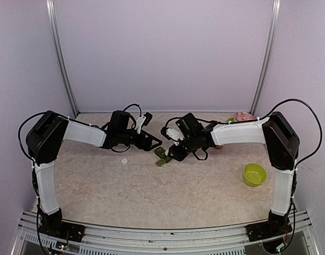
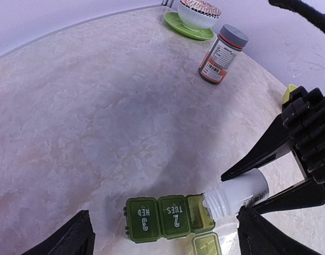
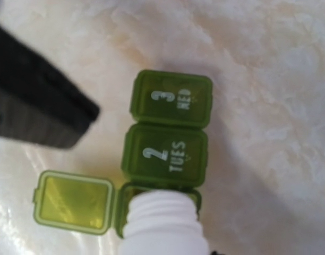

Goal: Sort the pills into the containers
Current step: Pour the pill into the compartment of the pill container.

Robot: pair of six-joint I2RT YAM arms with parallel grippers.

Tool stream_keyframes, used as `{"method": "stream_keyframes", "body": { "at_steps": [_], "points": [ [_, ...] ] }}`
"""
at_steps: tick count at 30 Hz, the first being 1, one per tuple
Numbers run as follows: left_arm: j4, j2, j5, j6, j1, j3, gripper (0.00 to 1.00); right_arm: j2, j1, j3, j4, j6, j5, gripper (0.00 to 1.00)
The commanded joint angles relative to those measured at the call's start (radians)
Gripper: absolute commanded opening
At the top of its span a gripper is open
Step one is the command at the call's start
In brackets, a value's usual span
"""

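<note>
Near the middle of the counter point(image 1: 152, 202), clamps a white plastic bottle point(image 2: 238, 195) in the right gripper point(image 1: 174, 151), mouth tipped into the open end cell of the green plastic pill organiser point(image 2: 158, 219) for pouring; holds left gripper point(image 1: 152, 139) wide, empty, alongside.

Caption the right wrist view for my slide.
White bottle mouth at the open cell of the green pill organizer; Tues, Wed lids shut.
</note>
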Motion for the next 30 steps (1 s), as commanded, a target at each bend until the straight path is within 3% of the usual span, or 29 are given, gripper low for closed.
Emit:
{"method": "stream_keyframes", "body": {
  "at_steps": [1,30],
  "points": [
    [0.011,0.003,0.019,-0.004,0.007,0.009,0.91,0.021,0.008,0.021,-0.009,-0.006,-0.019,0.25],
    [0.002,0.011,0.016,0.003,0.007,0.013,0.91,0.067,0.008,0.083,-0.090,0.013,-0.016,0.26]
  ]
}}
